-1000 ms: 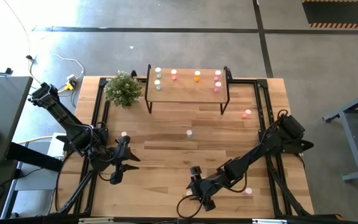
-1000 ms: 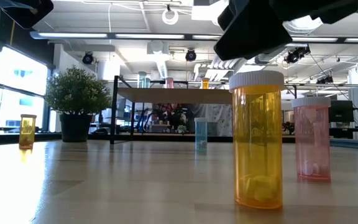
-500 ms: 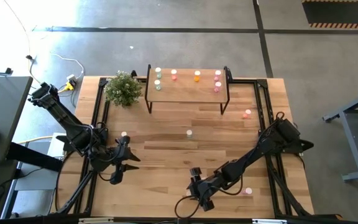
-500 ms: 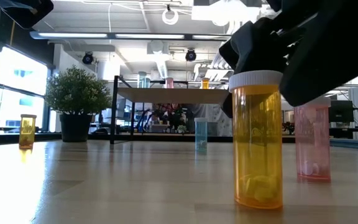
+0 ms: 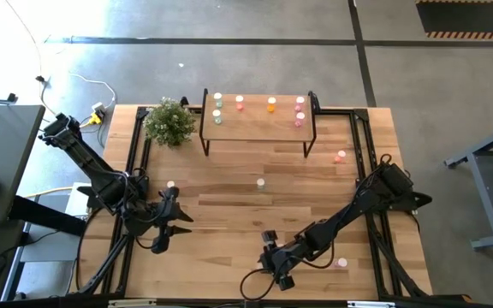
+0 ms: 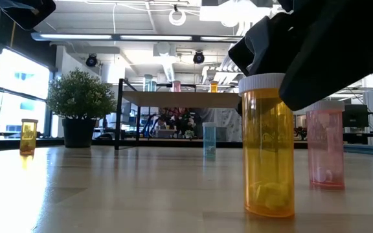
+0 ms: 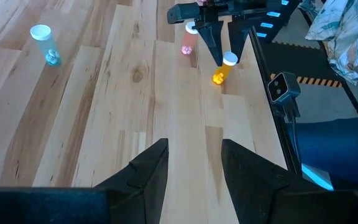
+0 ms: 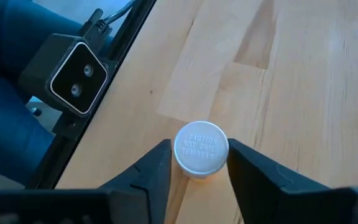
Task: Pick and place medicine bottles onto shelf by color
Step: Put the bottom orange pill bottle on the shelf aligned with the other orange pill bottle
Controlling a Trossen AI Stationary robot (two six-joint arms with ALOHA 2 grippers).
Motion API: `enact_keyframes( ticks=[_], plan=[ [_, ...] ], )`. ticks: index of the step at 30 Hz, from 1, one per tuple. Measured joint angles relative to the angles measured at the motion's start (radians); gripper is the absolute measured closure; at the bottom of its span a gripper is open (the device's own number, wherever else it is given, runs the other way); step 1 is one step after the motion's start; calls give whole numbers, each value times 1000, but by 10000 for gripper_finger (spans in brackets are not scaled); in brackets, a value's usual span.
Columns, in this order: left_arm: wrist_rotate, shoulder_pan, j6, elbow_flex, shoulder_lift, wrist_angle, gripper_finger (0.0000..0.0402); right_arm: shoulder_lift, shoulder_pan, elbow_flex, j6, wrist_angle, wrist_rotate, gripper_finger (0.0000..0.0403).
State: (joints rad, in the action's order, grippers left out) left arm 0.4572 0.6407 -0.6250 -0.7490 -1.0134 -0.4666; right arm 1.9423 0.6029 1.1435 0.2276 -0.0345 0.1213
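- My right end effector (image 8: 197,163) has dropped over the orange bottle (image 6: 268,145) at the near edge of the bench (image 5: 229,205) since a second ago; its fingers are now closing on the ribbed white cap (image 8: 201,147).
- That translucent plastic cylinder stands upright, pale pills at its bottom.
- My left end effector (image 7: 194,163) hovers slightly parted, holding nothing.
- The wood-topped shelf (image 5: 255,124) carries six bottles.

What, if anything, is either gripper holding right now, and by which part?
The right gripper is still closing on the orange bottle's white cap and holds nothing yet. The left gripper holds nothing.
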Motion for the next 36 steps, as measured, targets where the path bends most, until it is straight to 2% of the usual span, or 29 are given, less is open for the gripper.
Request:
enact_keyframes(
  ticks=[6, 20, 28, 36],
  plan=[
    [0, 0, 0, 0, 0, 0, 261, 0, 0, 0, 24, 0, -1, 288],
    [-1, 0, 0, 0, 0, 0, 261, 0, -2, 0, 82, -36, 2, 292],
    [-1, 0, 0, 0, 0, 0, 261, -28, -8, 0, 86, -62, 82, 292],
    [-3, 0, 7, 0, 1, 0, 261, -123, -29, 0, 16, -49, 181, 292]
  ],
)
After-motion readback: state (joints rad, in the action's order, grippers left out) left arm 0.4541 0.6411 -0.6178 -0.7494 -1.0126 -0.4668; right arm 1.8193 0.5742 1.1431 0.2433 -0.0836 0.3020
